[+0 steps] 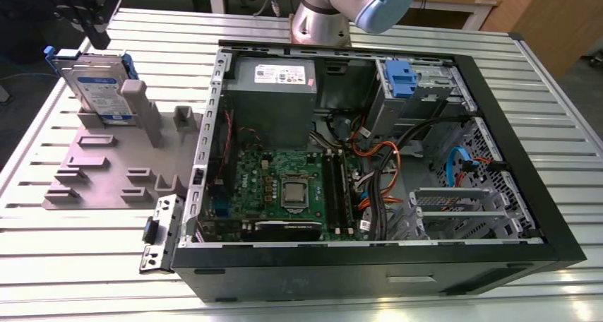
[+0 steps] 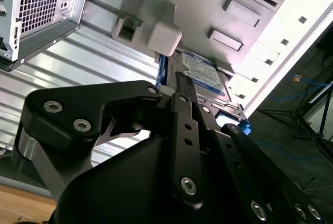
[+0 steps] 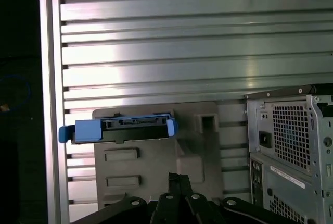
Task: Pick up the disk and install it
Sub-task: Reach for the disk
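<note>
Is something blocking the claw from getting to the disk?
Nothing visible does. In the exterior view the claw hangs just above the disk, which stands upright in the grey holder. The holder's grey post stands beside the disk, not over it.

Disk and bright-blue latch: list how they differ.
The disk stands on edge in the grey stand outside the computer case; the blue latch sits inside it. The disk is silver-grey with a white-and-blue label; the latch is solid blue. The disk looks larger than the latch. Both carry blue plastic.
</note>
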`<state>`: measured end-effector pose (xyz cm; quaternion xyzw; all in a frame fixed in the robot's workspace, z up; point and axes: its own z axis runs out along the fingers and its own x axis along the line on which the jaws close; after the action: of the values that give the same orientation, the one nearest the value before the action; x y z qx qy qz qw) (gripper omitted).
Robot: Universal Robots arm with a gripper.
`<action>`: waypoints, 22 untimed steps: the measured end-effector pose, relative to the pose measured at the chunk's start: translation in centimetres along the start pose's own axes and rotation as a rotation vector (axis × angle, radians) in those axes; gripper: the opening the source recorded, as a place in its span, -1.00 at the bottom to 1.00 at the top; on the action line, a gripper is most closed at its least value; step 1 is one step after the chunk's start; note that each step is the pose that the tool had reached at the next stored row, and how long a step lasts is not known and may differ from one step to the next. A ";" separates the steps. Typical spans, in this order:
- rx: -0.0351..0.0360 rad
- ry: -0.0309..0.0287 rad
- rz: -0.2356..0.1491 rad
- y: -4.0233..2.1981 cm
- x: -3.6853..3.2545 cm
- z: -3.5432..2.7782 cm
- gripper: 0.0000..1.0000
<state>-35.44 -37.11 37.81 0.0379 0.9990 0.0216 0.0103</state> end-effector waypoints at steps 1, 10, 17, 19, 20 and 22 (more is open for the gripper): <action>0.0001 0.0004 0.000 0.05 0.11 0.00 -0.79; 0.0006 0.0076 0.000 1.02 2.10 0.33 -0.79; 0.0008 0.0099 0.000 2.35 4.12 0.72 -0.79; 0.0008 0.0099 0.000 2.47 4.74 0.84 -0.79; 0.0008 0.0098 0.000 2.48 4.97 0.90 -0.79; 0.0007 0.0097 0.000 2.46 5.49 1.03 -0.79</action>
<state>-40.70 -34.20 36.78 0.0381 0.9990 0.0214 0.0055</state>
